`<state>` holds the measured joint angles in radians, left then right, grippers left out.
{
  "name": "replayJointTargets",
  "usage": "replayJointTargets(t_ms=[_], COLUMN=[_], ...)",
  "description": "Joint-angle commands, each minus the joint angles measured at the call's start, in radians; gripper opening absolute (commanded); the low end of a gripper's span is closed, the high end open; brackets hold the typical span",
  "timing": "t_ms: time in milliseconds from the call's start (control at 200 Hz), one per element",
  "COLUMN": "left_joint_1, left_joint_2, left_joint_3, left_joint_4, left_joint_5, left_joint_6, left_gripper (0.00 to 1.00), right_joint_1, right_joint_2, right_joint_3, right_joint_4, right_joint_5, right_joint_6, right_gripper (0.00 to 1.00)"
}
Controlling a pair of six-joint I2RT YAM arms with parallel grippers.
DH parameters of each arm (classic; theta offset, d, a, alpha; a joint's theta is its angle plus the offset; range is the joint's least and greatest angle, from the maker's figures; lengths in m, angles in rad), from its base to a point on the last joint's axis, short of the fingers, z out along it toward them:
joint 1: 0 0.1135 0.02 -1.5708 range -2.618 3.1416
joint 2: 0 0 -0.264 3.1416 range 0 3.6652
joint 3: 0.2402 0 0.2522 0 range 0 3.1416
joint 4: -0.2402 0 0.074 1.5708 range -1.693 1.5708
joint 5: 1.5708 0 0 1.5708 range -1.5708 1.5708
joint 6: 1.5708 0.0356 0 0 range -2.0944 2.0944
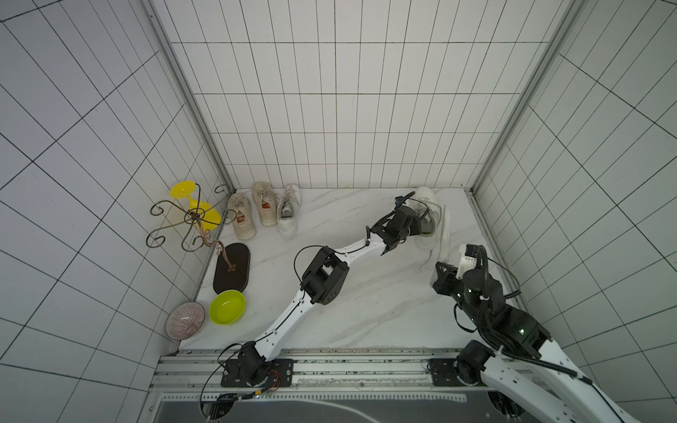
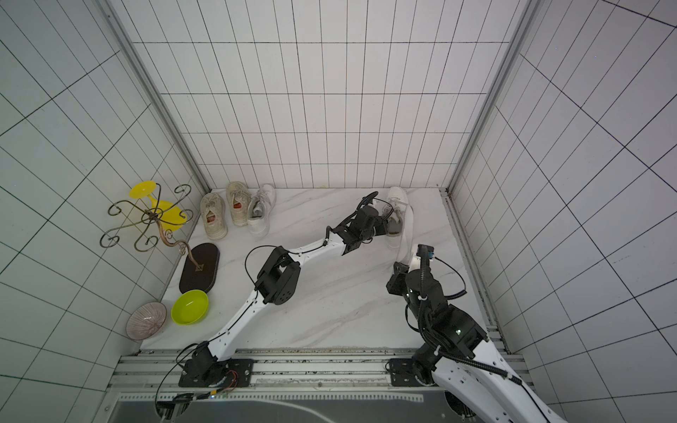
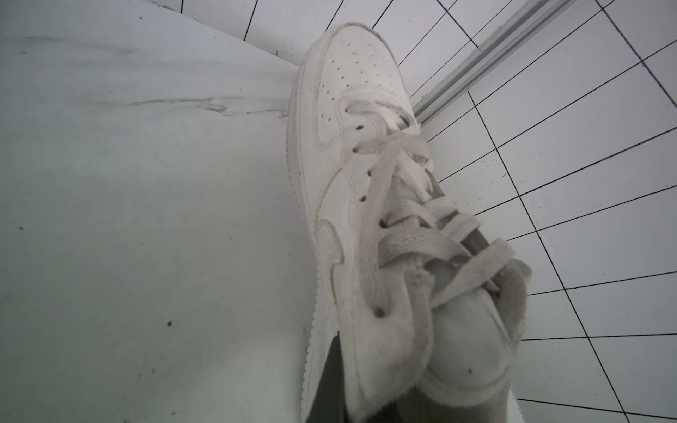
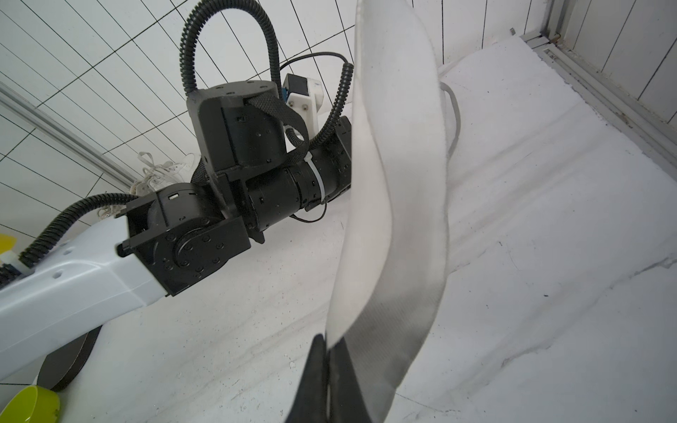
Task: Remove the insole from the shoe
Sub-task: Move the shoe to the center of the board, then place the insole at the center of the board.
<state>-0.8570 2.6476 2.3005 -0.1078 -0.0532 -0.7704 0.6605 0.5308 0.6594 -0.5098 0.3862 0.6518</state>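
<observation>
The insole point(image 4: 395, 183) is out of the shoe point(image 3: 340, 128) and pinched by 1 end in the right gripper point(image 4: 329, 342), whose 2 black fingers are clenched on its grey-shaded edge. From those jaws the white strip runs away, bowed and slightly twisted, with its far end out of the wrist view. In both top views it stands on edge just beside the shoe, on the side facing the right wall point(image 1: 444, 234); whether the 2 touch I cannot tell.

The shoe (a white lace-up, scuffed, laces loose) sits on the marble table point(image 1: 366, 293) near the back right corner. The left gripper point(image 3: 362, 388) is closed on its padded collar at the heel end, with a dark finger on either side of the flap and the toe pointing away from the jaws.

Well apart from both sets of jaws, across the table past the left arm's elbow, are 3 other shoes point(image 1: 263, 212), a wire stand point(image 1: 194, 219) with a yellow glass point(image 1: 183, 190), a green bowl point(image 1: 227, 307) and a pink ribbed bowl point(image 1: 185, 321).
</observation>
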Motion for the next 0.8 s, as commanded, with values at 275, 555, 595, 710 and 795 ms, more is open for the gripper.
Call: replayJointTargets(t_ms=[275,555,595,710,795], left_joint_1=[-0.001,0.073,0.088,0.148,0.208], left_joint_2=[-0.04,-0.307,-0.381,-0.589,-0.718], left_joint_3=[0.012,-0.287,-0.376,-0.653,-0.82], left_joint_4=[0.085,-0.002,0.0,0.049,0.058], left_joint_5=[-0.007,0.052,0.039,0.067,0.14], left_joint_6=[0.02,0.039,0.06,0.089,0.093], left_gripper=[0.32,0.52,0.56,0.64,0.66], right_joint_1=[-0.007,-0.006,-0.006,-0.007,-0.001], right_joint_2=[0.038,0.151,0.179,0.284,0.389], right_joint_3=[-0.026,-0.053,-0.059,-0.073,-0.06], right_joint_4=[-0.012,0.003,0.014,0.05,0.063], right_joint_5=[0.008,-0.07,-0.093,-0.131,-0.16], right_joint_6=[0.028,0.003,-0.008,-0.04,-0.074], right_gripper=[0.0,0.0,0.0,0.0,0.0])
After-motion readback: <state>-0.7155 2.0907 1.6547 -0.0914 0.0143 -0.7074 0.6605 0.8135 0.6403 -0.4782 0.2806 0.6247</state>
